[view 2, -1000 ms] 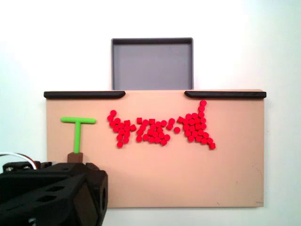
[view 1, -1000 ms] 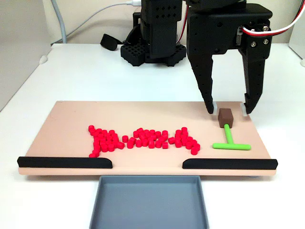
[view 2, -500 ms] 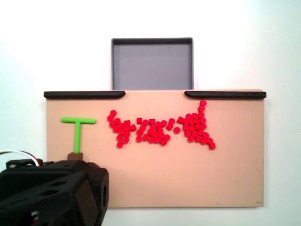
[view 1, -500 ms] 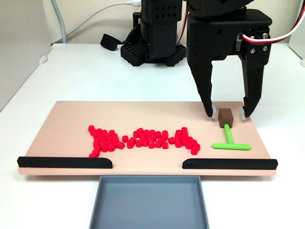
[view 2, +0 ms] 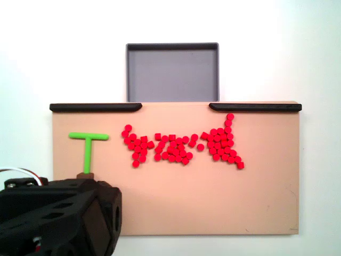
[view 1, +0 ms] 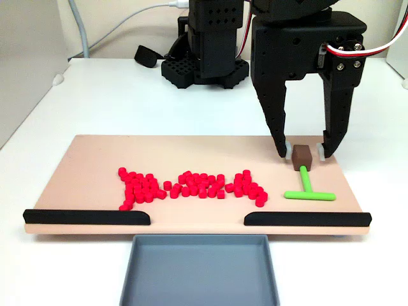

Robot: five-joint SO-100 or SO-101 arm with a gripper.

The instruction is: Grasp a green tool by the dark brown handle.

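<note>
The arm is built of matte black plastic, with blocky housings pierced by round holes. The gripper point(view 1: 305, 153) is formed of two long tapering black fingers point(view 1: 279, 131) tipped with pale pads. Red, black and white wires (beside two silver screws) are seen on one side.

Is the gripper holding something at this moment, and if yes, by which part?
Nothing is held. The gripper is open, its fingertips on either side of the brown handle of the green tool, with gaps showing.
</note>
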